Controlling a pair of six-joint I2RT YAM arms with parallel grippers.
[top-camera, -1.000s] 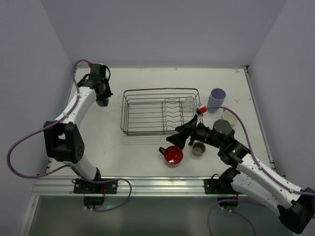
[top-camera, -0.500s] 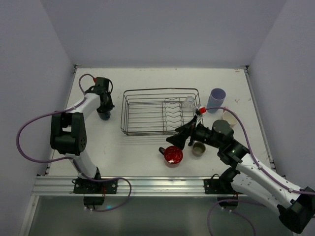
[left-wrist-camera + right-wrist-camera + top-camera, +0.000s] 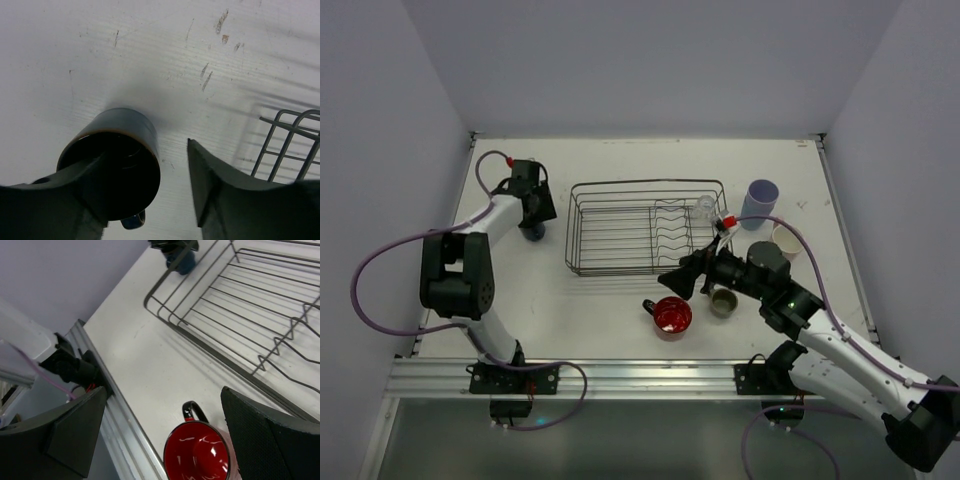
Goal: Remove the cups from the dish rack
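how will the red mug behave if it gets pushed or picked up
The red mug stands upright, mouth up, so a low push would probably slide it, not roll it. Its glossy, reflecting inside suggests a hard, stiff, rather slippery wall. The handle juts from one side, so a nudge may swivel it.

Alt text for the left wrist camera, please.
A dark blue cup stands upright on the white table, with one finger of the open left gripper over its mouth and the other clear to its right. A corner of the dark wire dish rack shows at right.
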